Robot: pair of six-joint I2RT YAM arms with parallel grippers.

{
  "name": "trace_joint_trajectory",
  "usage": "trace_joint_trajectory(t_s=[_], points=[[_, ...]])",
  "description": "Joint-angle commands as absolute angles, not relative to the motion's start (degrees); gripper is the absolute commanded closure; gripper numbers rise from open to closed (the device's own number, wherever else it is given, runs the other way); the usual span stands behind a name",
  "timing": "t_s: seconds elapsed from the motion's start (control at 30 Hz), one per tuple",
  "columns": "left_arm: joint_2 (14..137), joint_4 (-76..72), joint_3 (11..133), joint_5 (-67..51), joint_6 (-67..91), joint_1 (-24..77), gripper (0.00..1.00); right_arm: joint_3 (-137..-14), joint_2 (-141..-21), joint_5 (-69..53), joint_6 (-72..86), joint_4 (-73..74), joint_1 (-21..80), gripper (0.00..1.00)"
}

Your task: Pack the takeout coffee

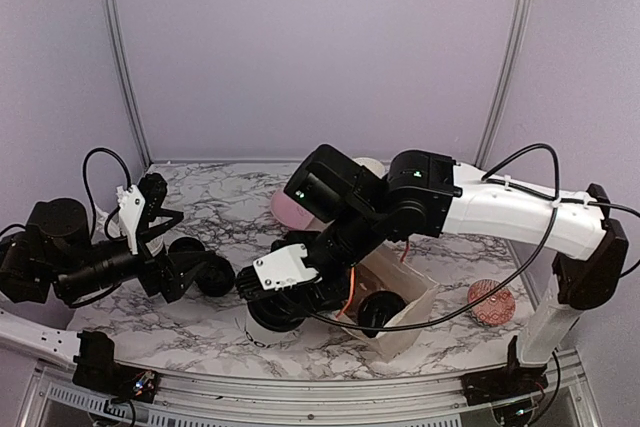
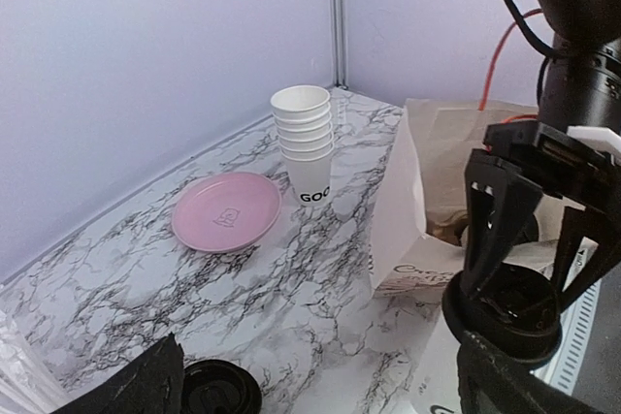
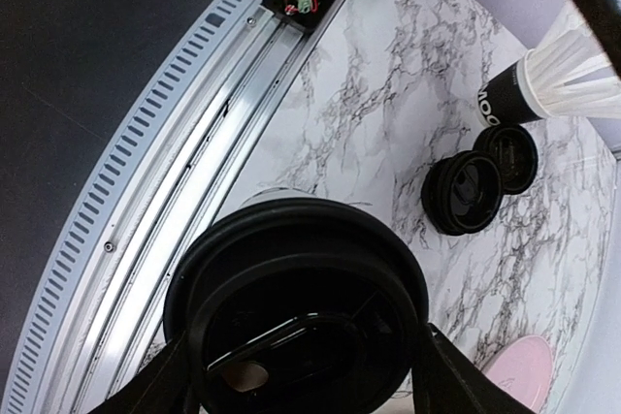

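A takeout coffee cup (image 1: 262,332), white with black lettering and a black lid (image 3: 301,317), is held up near the table's front edge, just left of the bag. My right gripper (image 1: 283,299) comes down from above, with a finger (image 3: 448,375) on each side of the lid, shut on the cup. It also shows in the left wrist view (image 2: 509,312). A second lidded cup (image 1: 380,313) sits inside the open white paper bag (image 1: 415,292). My left gripper (image 1: 192,269) is open and empty at the left, high over the table (image 2: 315,375).
Two loose black lids (image 3: 466,193) lie by the cup of white-wrapped straws (image 3: 543,84). A pink plate (image 2: 226,210) and a stack of empty white cups (image 2: 306,143) stand at the back. A reddish round object (image 1: 490,303) lies front right. The metal table rail (image 3: 184,143) runs close by.
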State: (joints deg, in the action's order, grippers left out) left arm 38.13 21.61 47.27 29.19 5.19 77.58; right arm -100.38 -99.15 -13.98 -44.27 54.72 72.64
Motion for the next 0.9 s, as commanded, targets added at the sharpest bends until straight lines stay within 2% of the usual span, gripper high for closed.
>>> trace_joint_trajectory(t_s=[0.0,0.1,0.33,0.63,0.87], points=[[37.96,23.64,47.60,37.22,6.54,77.57,0.01,-102.04,-101.01,-12.24,-45.77,61.38,73.04,0.33],[39.35,23.54,50.41,38.13,3.99,76.83,0.01,-102.25,-99.90,-12.44,-46.51,61.53,73.04,0.33],[45.10,21.21,55.44,32.10,-2.13,72.78,0.01,-103.36,-95.28,-16.70,-47.94,61.66,72.23,0.32],[51.67,18.91,57.17,27.39,-1.53,69.60,0.01,-102.56,-89.53,-30.55,-48.74,60.52,60.48,0.32],[53.25,17.45,57.03,25.87,-0.45,68.78,0.01,-100.92,-88.59,-38.62,-48.45,59.50,56.12,0.32]])
